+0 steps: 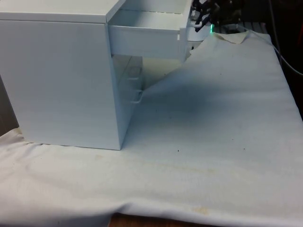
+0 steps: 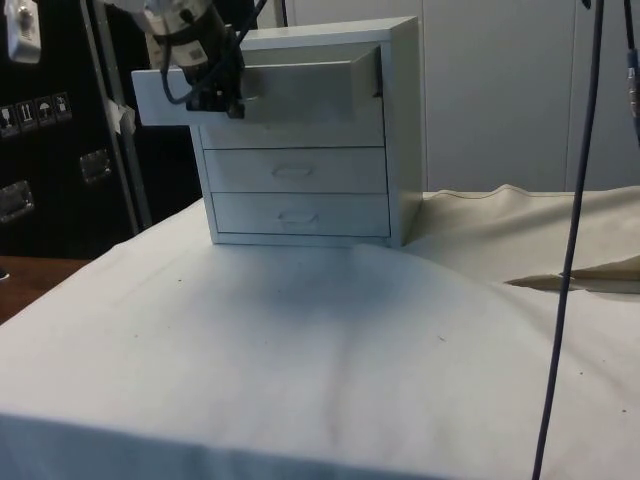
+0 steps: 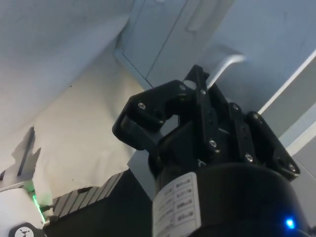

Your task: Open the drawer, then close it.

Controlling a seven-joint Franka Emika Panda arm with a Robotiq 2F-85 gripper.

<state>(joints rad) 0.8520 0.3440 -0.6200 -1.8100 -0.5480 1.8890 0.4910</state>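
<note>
The gripper [image 2: 222, 95] was seen in the upper left of the side view, set against the front panel of the top drawer [image 2: 260, 92], which stood pulled well out of the chest of drawers [image 2: 400, 130]. In the wrist view the gripper [image 3: 197, 91] was seen with its black fingers [image 3: 200, 106] drawn close together about the curved metal handle [image 3: 224, 66] of that drawer, so the handle appeared to be gripped, though the contact itself was partly hidden by the finger bodies. In the front view the gripper [image 1: 201, 16] was found at the top edge, right of centre, touching the outer end of the open top drawer [image 1: 147, 40]. One chest [image 1: 61, 75] was counted, occupying the upper left of the front view with its plain side turned to the camera. Four drawers were counted in the side view: the open top one, a second one partly hidden behind it, a third drawer [image 2: 295, 170] and a bottom drawer [image 2: 300, 215], both shut and each carrying one small handle. The surface [image 1: 213, 118] was covered by a white cloth [image 2: 330, 350], rumpled toward the right of the side view.
</note>
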